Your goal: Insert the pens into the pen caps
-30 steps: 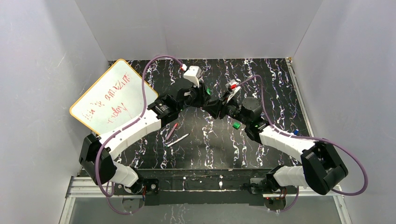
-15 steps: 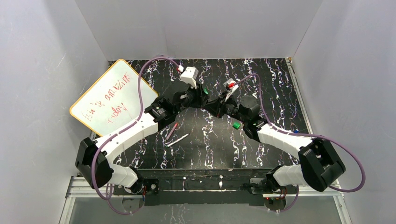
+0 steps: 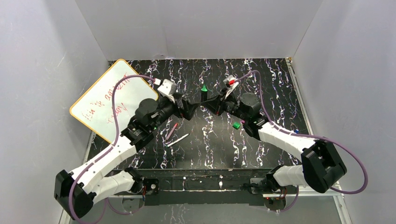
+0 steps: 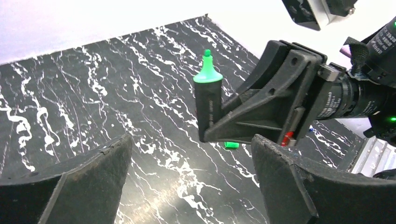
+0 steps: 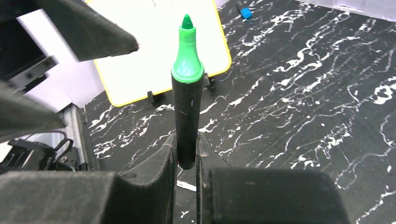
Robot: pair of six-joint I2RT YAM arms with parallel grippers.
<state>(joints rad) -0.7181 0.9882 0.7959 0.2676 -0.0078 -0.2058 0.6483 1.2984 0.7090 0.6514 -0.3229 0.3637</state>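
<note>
My right gripper (image 3: 206, 101) is shut on the lower barrel of the thick black pen with the green tip (image 3: 204, 91), holding it upright above the middle of the table. That pen (image 5: 187, 107) stands straight up between the right fingers (image 5: 169, 161). My left gripper (image 3: 190, 110) stands open just left of the pen and apart from it; its wide-spread fingers (image 4: 95, 175) hold nothing. The green pen cap (image 3: 236, 125) lies on the table by the right arm, also seen as the green cap (image 4: 231, 145). A magenta pen (image 3: 171, 131) and a white-grey pen (image 3: 178, 140) lie near the left arm.
The yellow-rimmed whiteboard (image 3: 109, 95) with red writing leans at the table's left edge, and its yellow rim (image 5: 219, 56) shows behind the held pen. A small blue item (image 3: 295, 132) lies by the right forearm. White walls close in three sides.
The left gripper has opened, let go of the black pen and drawn back to the left. The right gripper shut on the pen and keeps it upright.
</note>
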